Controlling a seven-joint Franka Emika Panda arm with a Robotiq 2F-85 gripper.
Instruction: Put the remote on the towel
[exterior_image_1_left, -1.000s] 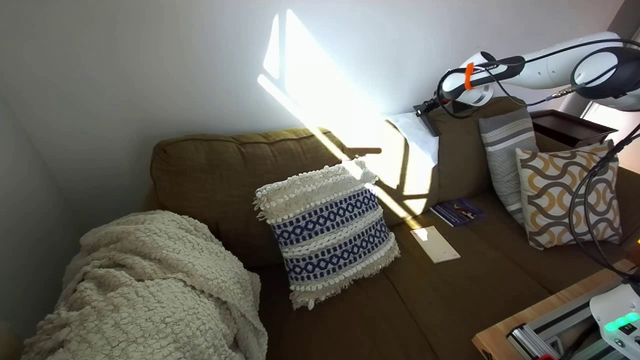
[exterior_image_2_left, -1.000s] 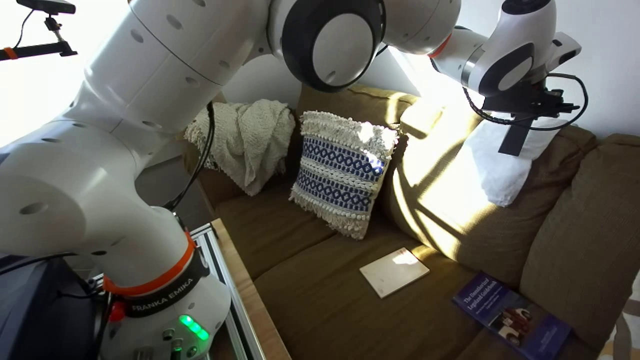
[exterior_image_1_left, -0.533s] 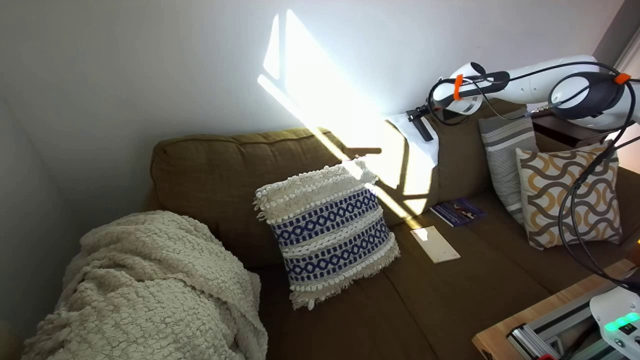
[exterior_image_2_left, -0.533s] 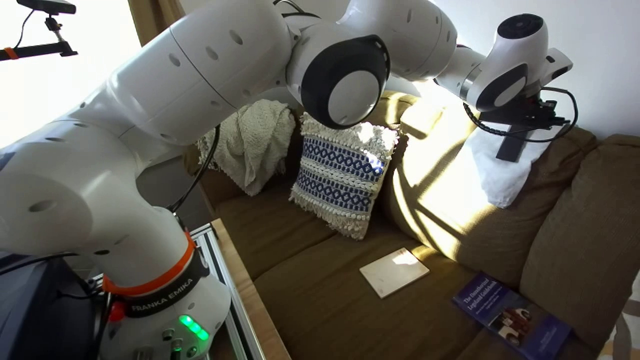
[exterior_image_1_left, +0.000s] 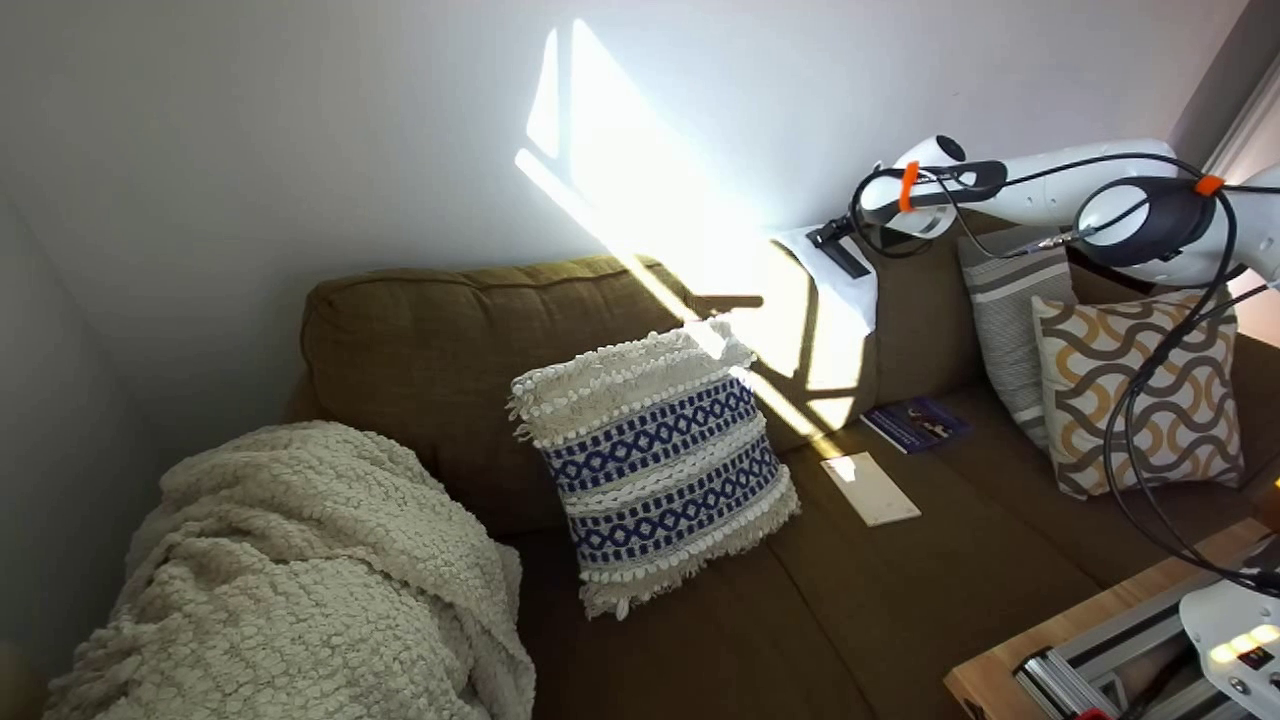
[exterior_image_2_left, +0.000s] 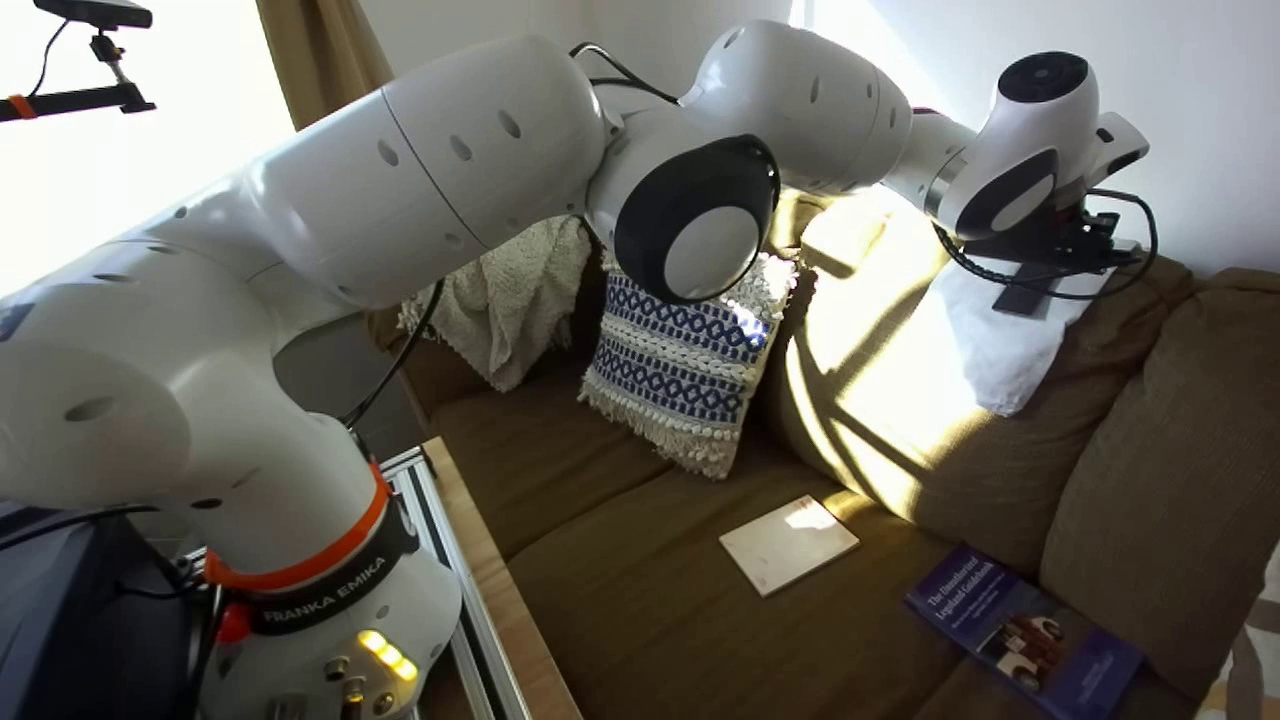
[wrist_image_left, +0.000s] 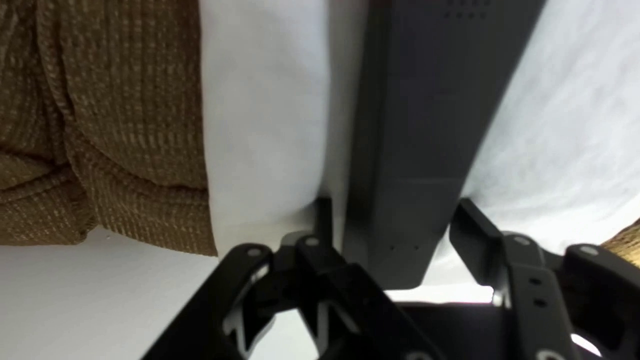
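Observation:
The remote, a slim dark bar, shows in the wrist view (wrist_image_left: 425, 125) against the white towel (wrist_image_left: 265, 115). It lies along the towel's top in both exterior views (exterior_image_1_left: 848, 262) (exterior_image_2_left: 1022, 299). The towel (exterior_image_1_left: 852, 298) is draped over the top of the sofa back cushion and also shows in an exterior view (exterior_image_2_left: 1005, 360). My gripper (wrist_image_left: 394, 205) is around the remote's near end, a finger on each side. A light gap shows between the left finger and the remote; the right finger is close to its edge. The gripper looks open at the towel (exterior_image_2_left: 1055, 262).
A wall stands behind the sofa's back cushion (exterior_image_1_left: 430, 330). A white-and-navy fringed pillow (exterior_image_1_left: 660, 470), a cream blanket (exterior_image_1_left: 330, 570), a pale flat panel (exterior_image_2_left: 788, 545) and a blue book (exterior_image_2_left: 1020, 632) lie on the sofa. More pillows (exterior_image_1_left: 1135, 390) stand near the arm.
My arm has come down toward the towel. The remote has gone from hanging steeply above the towel to lying flatter against it. The base lights changed from green to yellow.

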